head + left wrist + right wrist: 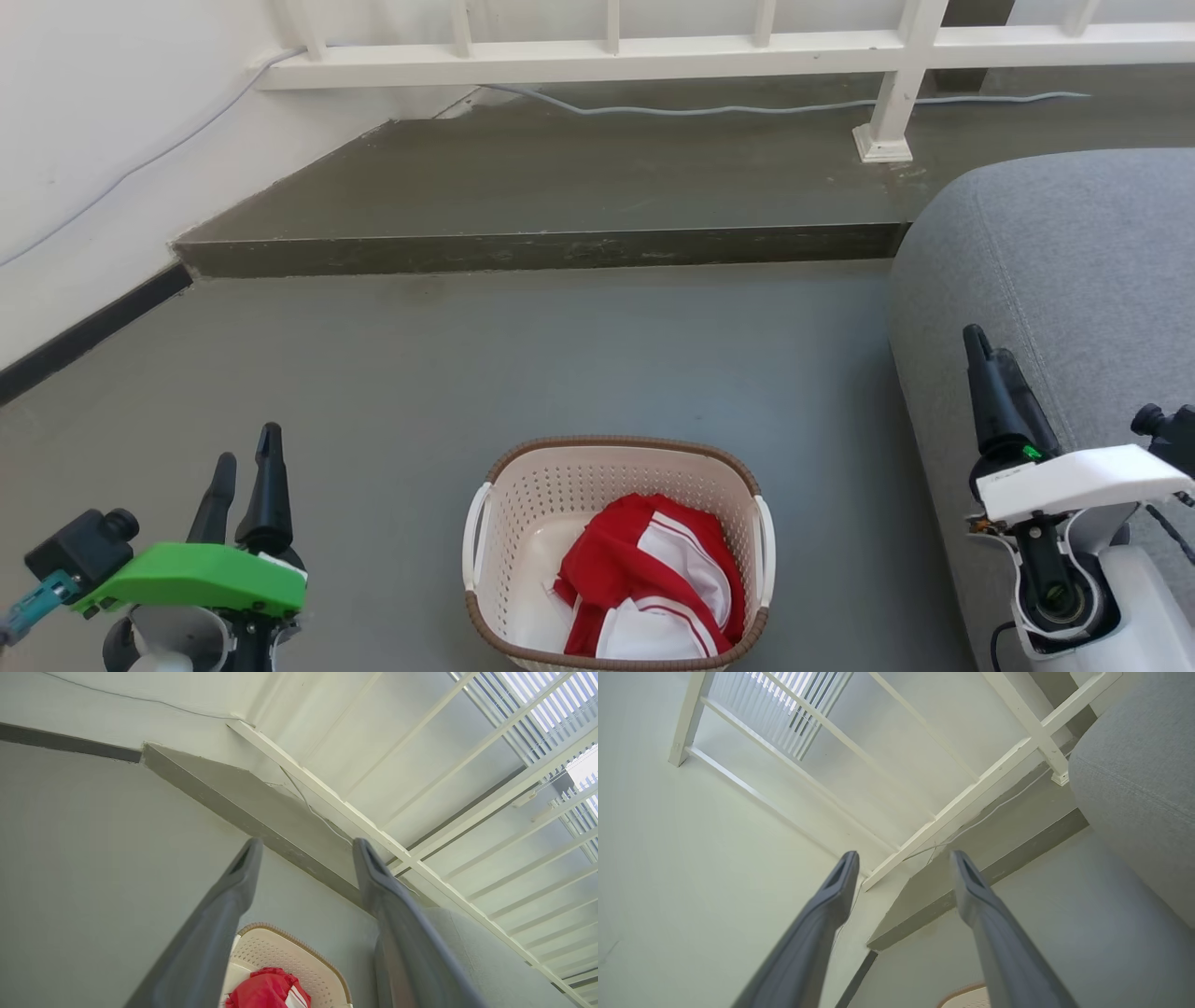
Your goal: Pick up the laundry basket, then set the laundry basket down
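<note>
The laundry basket (523, 504), cream perforated plastic with a brown rim and white side handles, stands on the grey floor at the bottom centre of the head view, holding red and white clothing (649, 574). My left gripper (247, 453) hovers open to the basket's left, apart from it. My right gripper (985, 359) is raised to the basket's right, over the sofa edge. In the left wrist view the open left gripper (306, 847) frames the basket (280, 952) below. The right wrist view shows the right gripper (903, 858) open and empty, with the basket's rim (966, 994) at the bottom edge.
A grey sofa (1074, 280) fills the right side, close to the basket. A raised dark step (560, 247) crosses the floor ahead, with a white railing (747, 47) and a cable (747, 107) on it. A white wall (93, 140) with dark skirting runs along the left.
</note>
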Controlling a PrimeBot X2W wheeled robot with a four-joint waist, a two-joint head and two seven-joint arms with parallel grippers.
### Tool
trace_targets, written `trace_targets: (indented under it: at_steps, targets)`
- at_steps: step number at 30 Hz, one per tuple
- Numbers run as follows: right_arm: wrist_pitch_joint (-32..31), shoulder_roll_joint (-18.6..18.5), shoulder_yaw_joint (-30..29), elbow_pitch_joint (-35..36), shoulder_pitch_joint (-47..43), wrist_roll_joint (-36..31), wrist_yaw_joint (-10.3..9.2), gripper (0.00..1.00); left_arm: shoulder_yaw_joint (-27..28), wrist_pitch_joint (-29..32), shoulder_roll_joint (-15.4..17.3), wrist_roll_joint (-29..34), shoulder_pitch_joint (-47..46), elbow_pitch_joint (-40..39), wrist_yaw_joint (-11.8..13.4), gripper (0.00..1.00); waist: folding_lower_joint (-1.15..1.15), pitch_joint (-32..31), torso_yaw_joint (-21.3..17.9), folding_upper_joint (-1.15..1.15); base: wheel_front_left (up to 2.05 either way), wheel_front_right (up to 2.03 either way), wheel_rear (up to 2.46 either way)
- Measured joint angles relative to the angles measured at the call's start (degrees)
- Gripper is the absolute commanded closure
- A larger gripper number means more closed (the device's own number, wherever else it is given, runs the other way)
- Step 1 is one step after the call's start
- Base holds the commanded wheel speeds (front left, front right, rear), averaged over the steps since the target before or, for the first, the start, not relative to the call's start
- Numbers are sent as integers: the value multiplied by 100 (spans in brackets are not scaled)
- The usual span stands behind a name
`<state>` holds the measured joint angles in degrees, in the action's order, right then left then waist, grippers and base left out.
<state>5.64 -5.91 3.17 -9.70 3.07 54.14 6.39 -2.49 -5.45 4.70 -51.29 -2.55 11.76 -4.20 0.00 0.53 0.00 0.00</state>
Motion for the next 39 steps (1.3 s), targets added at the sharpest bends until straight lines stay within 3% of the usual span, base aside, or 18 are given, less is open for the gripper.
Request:
trace_targets:
  at_steps: [14, 39]
  targets:
    - [287, 43, 155, 35, 1, -1332, -297, 0, -156, -279, -33, 1210, -1, -105, 180, 0, 0, 19, 12, 0, 0, 0, 0]
    - [783, 89, 298, 159, 59, -3416, -410, 0, -294, -794, -137, 3205, -18, -275, 196, 0, 0, 39, 6, 0, 0, 0, 0]
